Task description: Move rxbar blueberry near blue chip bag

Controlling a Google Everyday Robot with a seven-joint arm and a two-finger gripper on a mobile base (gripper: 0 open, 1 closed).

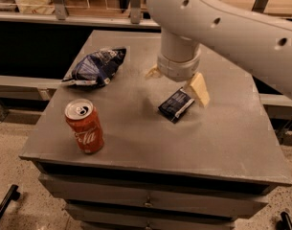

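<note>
The rxbar blueberry (175,104), a small flat navy wrapper with pale lettering, lies flat on the grey table (150,143) right of centre. My gripper (176,82) hangs just above and behind it, open, with one tan finger (199,89) at the bar's right end and the other finger (152,72) off to the left. The bar is not held. The blue chip bag (95,67), wrinkly and shiny with white markings, lies at the table's back left, well apart from the bar.
A red soda can (84,126) stands upright near the table's front left. My wide white arm (231,28) spans the upper right. Drawers sit below the table's front edge. A railing and a dark gap lie behind the table.
</note>
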